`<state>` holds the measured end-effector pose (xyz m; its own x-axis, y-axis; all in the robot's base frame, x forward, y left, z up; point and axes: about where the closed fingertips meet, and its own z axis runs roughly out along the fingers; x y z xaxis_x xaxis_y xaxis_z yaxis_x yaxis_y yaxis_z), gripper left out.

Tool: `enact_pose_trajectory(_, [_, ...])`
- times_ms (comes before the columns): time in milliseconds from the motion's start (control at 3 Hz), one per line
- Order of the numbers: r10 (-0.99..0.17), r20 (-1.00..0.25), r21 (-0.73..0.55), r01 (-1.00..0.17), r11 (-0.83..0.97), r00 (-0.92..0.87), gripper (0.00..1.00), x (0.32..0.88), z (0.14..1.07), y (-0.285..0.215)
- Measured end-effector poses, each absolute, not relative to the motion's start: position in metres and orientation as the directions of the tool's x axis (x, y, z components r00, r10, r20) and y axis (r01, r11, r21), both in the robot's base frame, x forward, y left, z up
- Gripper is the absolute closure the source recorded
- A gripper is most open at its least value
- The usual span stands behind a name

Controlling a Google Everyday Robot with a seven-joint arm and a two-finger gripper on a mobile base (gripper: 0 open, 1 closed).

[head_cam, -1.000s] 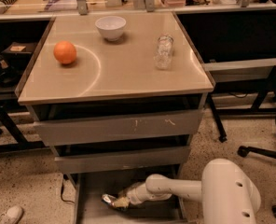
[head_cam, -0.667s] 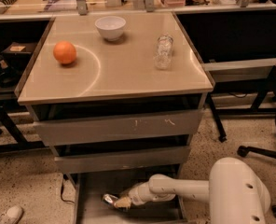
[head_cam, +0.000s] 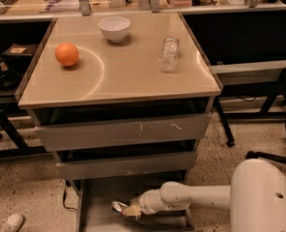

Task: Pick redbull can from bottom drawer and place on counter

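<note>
My white arm (head_cam: 196, 197) filled the lower right of the frame and reached left into the cabinet. The counter (head_cam: 128, 76) took up the upper middle, a glossy beige top. Behind it, along the top edge, ran a cluttered bench (head_cam: 36, 8). Under the counter, two upper drawers (head_cam: 119, 132) were nearly shut, their grey fronts hanging right above my arm. The bottom drawer (head_cam: 99, 197) stood pulled out at the lower centre, with its flat grey floor showing. On the counter, an orange ball (head_cam: 67, 54) sat at the left, a white bowl (head_cam: 114, 28) near the back edge, and a clear jar (head_cam: 169, 54) toward the right, all well apart. My gripper (head_cam: 131, 210) lay low inside the bottom drawer, pinching the can (head_cam: 118, 207), whose shiny end stuck out to the left. A shoe (head_cam: 5, 224) showed at the lower left corner.
</note>
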<state>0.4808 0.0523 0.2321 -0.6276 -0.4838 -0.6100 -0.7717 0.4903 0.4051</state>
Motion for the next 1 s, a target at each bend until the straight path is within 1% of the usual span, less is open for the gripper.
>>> enact_pose_trajectory(333, [-0.489,-0.62,0.359,-0.777,0.518,-0.613,1.0,0.47,0.269,0.035])
enact_pose_trajectory(1000, [-0.489,-0.62,0.359,-0.776,0.518,-0.614,1.0,0.465,0.283,0.034])
